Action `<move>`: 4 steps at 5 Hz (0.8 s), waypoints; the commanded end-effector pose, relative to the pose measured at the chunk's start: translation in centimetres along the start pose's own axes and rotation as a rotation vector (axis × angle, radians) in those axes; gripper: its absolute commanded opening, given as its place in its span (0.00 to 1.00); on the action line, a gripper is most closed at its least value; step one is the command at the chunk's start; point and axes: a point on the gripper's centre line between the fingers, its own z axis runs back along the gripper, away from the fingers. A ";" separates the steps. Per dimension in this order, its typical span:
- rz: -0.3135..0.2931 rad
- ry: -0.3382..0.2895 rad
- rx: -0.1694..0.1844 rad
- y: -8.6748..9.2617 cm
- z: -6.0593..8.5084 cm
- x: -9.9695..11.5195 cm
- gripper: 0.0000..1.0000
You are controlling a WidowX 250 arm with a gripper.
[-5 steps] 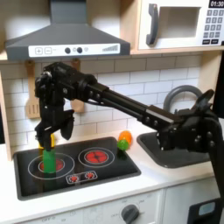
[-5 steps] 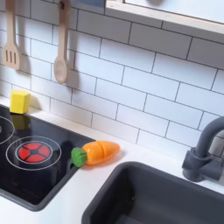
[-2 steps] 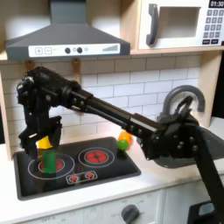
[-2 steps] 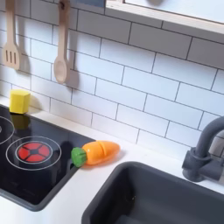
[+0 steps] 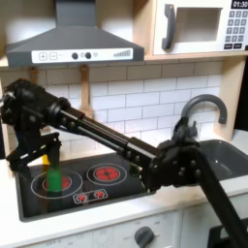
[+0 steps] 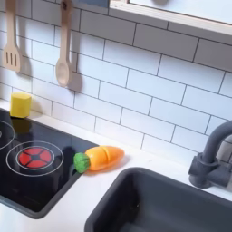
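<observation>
In the first exterior view my gripper [image 5: 29,152] hangs at the far left, over the left edge of the black stove [image 5: 116,189], with its fingers spread open and nothing between them. A green cylinder [image 5: 55,177] stands upright on the left burner just to the gripper's right, apart from it. My black arm stretches across the stove from its base on the right. In the second exterior view a yellow block [image 6: 20,104] sits by the tiled wall at the left, and a toy carrot [image 6: 100,159] lies on the counter between the stove [image 6: 45,186] and the sink [image 6: 163,204].
A grey faucet [image 5: 199,107] [image 6: 213,154] curves over the sink on the right. A wooden spoon [image 6: 62,54] and a spatula [image 6: 11,45] hang on the wall. The range hood [image 5: 73,39] and the microwave [image 5: 199,27] sit overhead.
The arm has swung toward the first exterior view's left, taking the gripper from above the green cylinder to the stove's left edge. The forearm now covers the carrot there. The objects stayed put.
</observation>
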 end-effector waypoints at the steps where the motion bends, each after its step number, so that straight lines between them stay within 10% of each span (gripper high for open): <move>1: -0.081 -0.021 0.031 -0.1 -0.4 -0.3 1.00; 4: -0.131 -0.012 0.003 -0.9 -0.8 -1.7 1.00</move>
